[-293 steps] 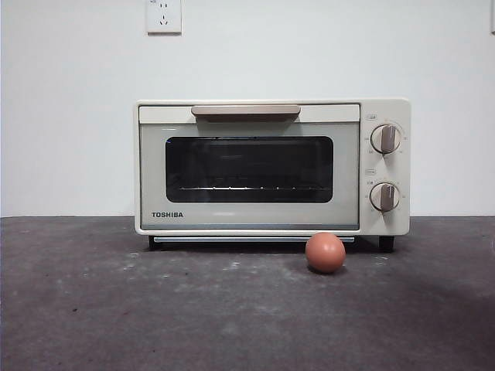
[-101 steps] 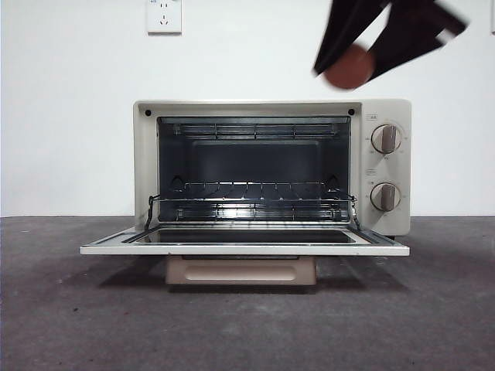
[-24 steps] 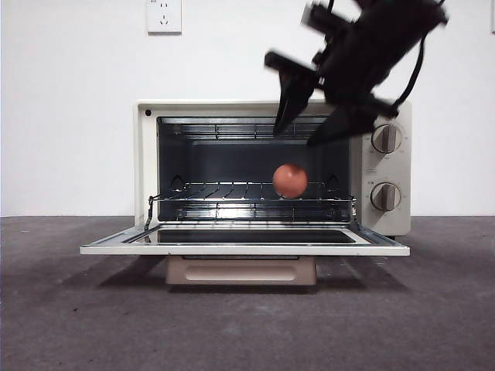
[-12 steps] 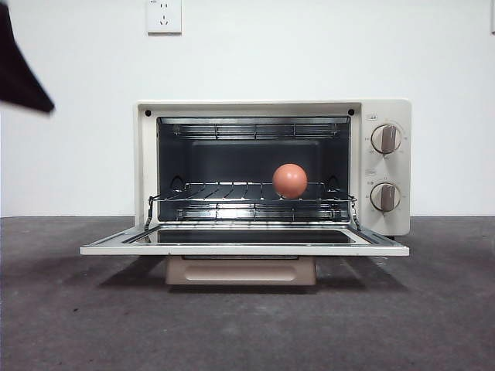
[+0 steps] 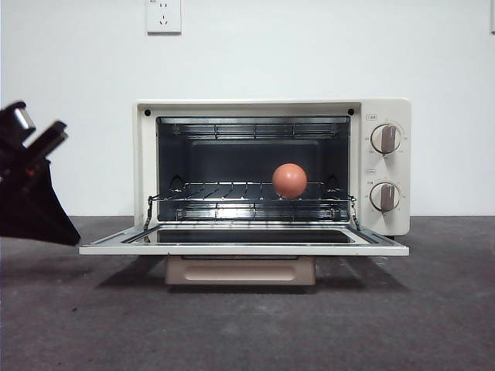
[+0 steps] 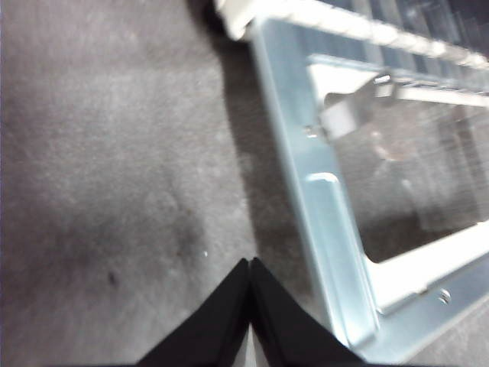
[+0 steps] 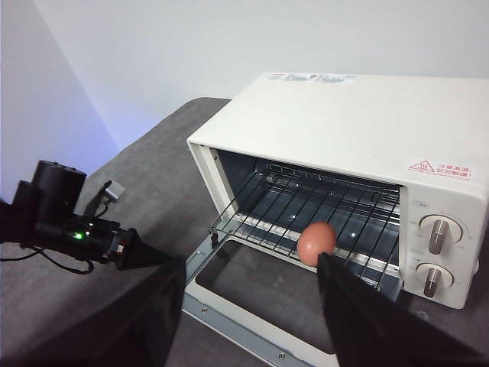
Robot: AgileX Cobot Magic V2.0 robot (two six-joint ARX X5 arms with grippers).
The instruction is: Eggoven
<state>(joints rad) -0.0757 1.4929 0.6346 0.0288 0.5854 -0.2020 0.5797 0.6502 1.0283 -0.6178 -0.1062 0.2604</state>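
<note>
The left gripper [image 5: 66, 232] has dropped beside the open oven [image 5: 271, 166] door, jaws closed and empty; the right gripper's [image 7: 252, 306] jaws are partly open, the egg [image 5: 289, 180] on the rack.

Even, soft room light throughout; the left wrist view is motion-blurred, the others sharp.

A white wall socket [image 5: 163, 15] sits at the top of the frame, left of centre, flush on a plain white wall [image 5: 69, 77] that fills the upper half of the front view. Below it, a dark grey tabletop [image 5: 247, 325] with pale scuffs and mottled patches spans the lower part of the frame, meeting the wall in a straight horizontal line.
</note>
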